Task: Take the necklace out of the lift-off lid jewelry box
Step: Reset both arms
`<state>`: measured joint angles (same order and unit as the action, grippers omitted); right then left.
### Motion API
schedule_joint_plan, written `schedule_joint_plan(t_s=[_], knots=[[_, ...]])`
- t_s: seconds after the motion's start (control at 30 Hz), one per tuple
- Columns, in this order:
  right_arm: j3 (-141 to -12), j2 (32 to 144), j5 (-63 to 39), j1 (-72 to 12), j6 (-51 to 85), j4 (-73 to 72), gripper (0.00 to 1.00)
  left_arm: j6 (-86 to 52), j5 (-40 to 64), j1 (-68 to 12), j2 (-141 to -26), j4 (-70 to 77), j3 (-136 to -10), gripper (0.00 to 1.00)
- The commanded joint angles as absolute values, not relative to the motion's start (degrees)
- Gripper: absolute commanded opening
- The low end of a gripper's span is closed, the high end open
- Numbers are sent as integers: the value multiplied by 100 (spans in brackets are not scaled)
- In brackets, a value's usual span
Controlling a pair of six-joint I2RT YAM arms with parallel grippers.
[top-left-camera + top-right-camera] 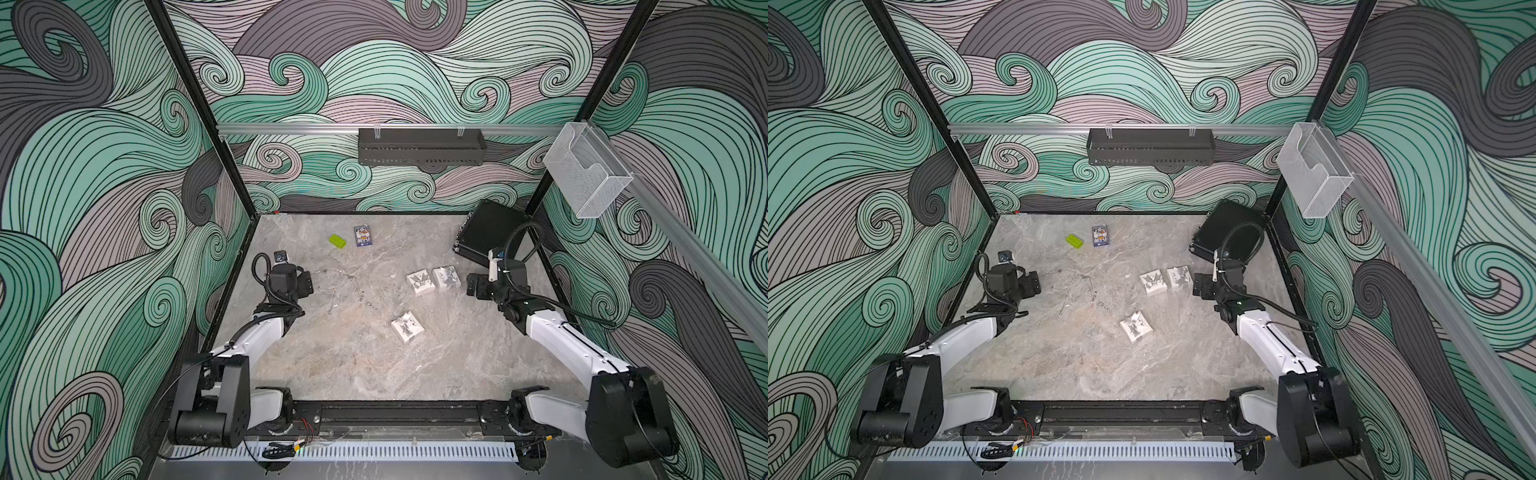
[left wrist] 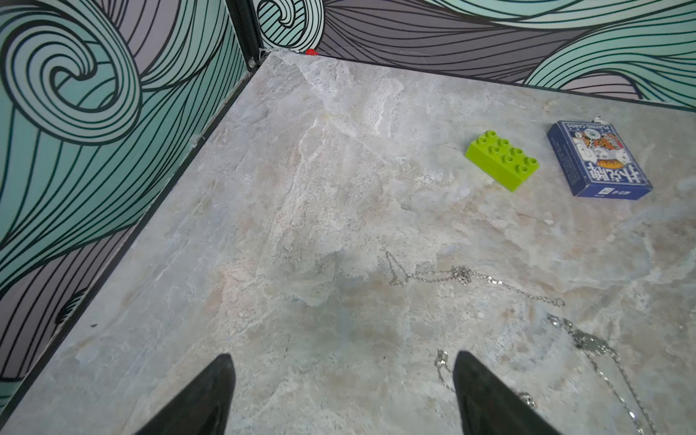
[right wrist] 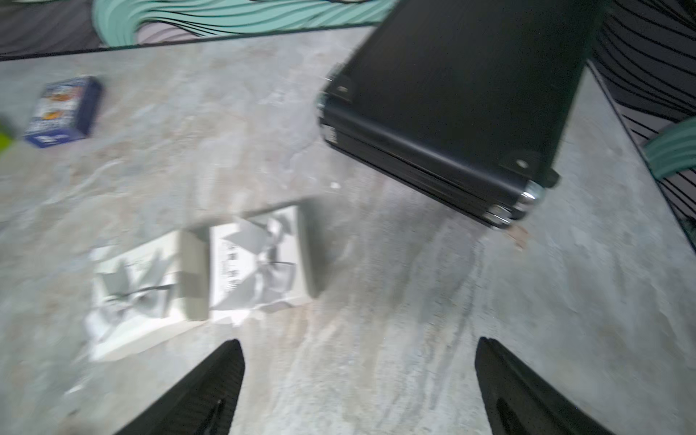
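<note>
Thin silver necklace chains (image 1: 351,279) lie loose on the marble table, left of centre; in the left wrist view one necklace (image 2: 463,277) stretches ahead of the fingers and another chain (image 2: 587,342) lies to the side. My left gripper (image 1: 309,286) (image 2: 343,356) is open just beside them, holding nothing. Two white patterned jewelry boxes (image 1: 420,282) (image 3: 139,290) stand touching side by side, and a third (image 1: 407,327) sits nearer the front. Whether any piece is a lid or a base I cannot tell. My right gripper (image 1: 471,286) (image 3: 359,342) is open and empty, just right of the pair.
A black case (image 1: 490,235) (image 3: 452,105) lies in the far right corner behind the right arm. A green toy brick (image 1: 337,241) (image 2: 502,160) and a blue card deck (image 1: 362,236) (image 2: 599,160) sit near the back wall. Patterned walls close in three sides.
</note>
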<state>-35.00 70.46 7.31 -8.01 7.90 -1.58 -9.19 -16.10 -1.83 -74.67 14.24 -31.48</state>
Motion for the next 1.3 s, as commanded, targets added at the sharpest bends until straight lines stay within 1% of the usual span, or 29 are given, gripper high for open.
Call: schedule_joint_plan(t_s=[0.0,0.07,0.13,0.2,0.23,0.3,0.37,0.43,0.47,0.5,0.57,0.63,0.7,0.77,0.83,0.9,1.27], knots=[[-3358,7297,1040,-502,782,-1502,99,-621,-1491,-37,-7832,2341,-3038,90],[-3117,7579,958,-441,571,-2283,99,-474,-1447,-35,-7981,2520,-3040,91],[-3202,7832,999,-423,370,-2189,99,-443,-1434,-3,-8075,2452,-3155,91],[-3012,8096,1091,-417,239,-2772,99,-393,-1391,25,-8104,2597,-3119,92],[-2883,8194,1109,-414,212,-3172,99,-358,-1372,48,-8112,2978,-2973,92],[-2905,8122,1083,-404,63,-3058,99,-360,-1210,141,-8535,4017,-2528,92],[-2667,8095,983,-393,-89,-3574,99,-242,-1084,158,-8778,4303,-2503,93],[-2289,8376,729,-356,-208,-4578,99,-351,-1079,171,-8713,3759,-2719,93],[-2155,8735,601,-335,-255,-5200,100,-350,-1072,184,-8739,3895,-2677,93],[-2176,9016,493,-334,-317,-5507,99,-317,-1073,185,-8776,3960,-2662,94],[-2382,8728,449,-225,-171,-4587,99,-369,-1066,193,-8745,3801,-2717,94],[-2275,8981,421,-205,-159,-5244,99,-358,-1071,193,-8756,3805,-2728,96],[-2396,8792,403,-196,-149,-4666,99,-360,-1071,193,-8763,3807,-2729,98],[-2313,8893,401,-193,-149,-5023,99,-360,-1064,193,-8762,3797,-2733,99],[-2355,8792,391,-193,-158,-4758,99,-361,-1069,193,-8760,3792,-2725,99],[-2306,8846,392,-193,-162,-4959,99,-358,-1069,193,-8754,3805,-2725,99],[-2361,8841,378,-194,-149,-4830,99,-360,-1067,193,-8762,3806,-2729,99]])
